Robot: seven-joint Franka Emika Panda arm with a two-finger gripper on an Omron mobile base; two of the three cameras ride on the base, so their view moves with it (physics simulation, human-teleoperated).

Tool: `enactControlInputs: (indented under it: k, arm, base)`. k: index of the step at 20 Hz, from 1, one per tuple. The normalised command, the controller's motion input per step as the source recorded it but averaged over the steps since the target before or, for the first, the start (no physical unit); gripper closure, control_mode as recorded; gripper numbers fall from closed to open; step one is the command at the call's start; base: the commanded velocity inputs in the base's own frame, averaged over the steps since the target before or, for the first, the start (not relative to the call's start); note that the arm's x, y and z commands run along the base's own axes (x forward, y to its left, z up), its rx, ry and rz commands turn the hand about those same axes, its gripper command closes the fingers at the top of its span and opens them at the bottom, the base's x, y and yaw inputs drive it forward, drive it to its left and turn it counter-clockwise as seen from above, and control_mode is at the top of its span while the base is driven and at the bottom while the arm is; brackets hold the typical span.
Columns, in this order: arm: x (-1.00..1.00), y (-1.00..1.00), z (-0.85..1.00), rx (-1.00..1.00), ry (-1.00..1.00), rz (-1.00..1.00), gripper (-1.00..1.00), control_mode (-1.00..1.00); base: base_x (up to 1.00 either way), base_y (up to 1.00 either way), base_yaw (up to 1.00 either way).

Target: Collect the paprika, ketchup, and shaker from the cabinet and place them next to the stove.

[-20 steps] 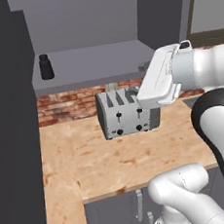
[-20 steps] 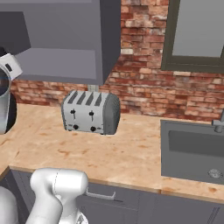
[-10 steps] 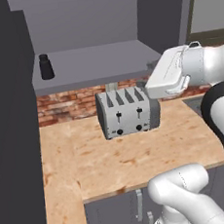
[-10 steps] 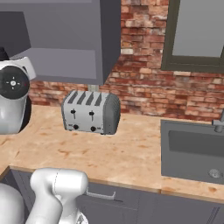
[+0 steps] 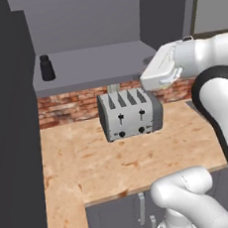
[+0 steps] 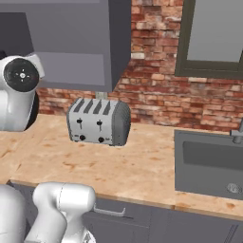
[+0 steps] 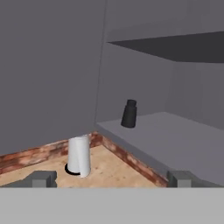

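**Open claw lines up on the shaker in the cabinet**

The gripper is spread wide and holds nothing; in the hand view its two grey finger tips stand far apart at the bottom. It points into the open cabinet, towards the lower shelf.

The shaker, a small black cylinder with a narrower top, stands upright on that shelf near its front edge, close to the far side wall as the hand sees it. From the left base view the shaker sits at the left end of the shelf, well apart from the white hand at the right end. No paprika or ketchup is visible on the shelf.

Below the shelf, a silver toaster stands on the worktop against the brick wall. A white paper towel roll stands in the worktop's corner beneath the cabinet.

To do this step well, the claw likely needs to travel level along the shelf, centred on the shaker, jaws kept wide until they straddle its body. The shaker is small and light-looking, so a nudge from one finger could tip it or push it off the front edge.
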Motion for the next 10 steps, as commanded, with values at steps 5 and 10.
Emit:
enactControlInputs:
  k: [5, 10]
  arm:
    - [0.39, 0.0, 0.14, 0.0, 0.01, 0.0, -1.0, -1.0]
    - [0.38, 0.07, 0.05, 0.0, 0.0, 0.0, -1.0, -1.0]
  base:
    - [0.0, 0.0, 0.0]
    - [0.0, 0.0, 0.0]
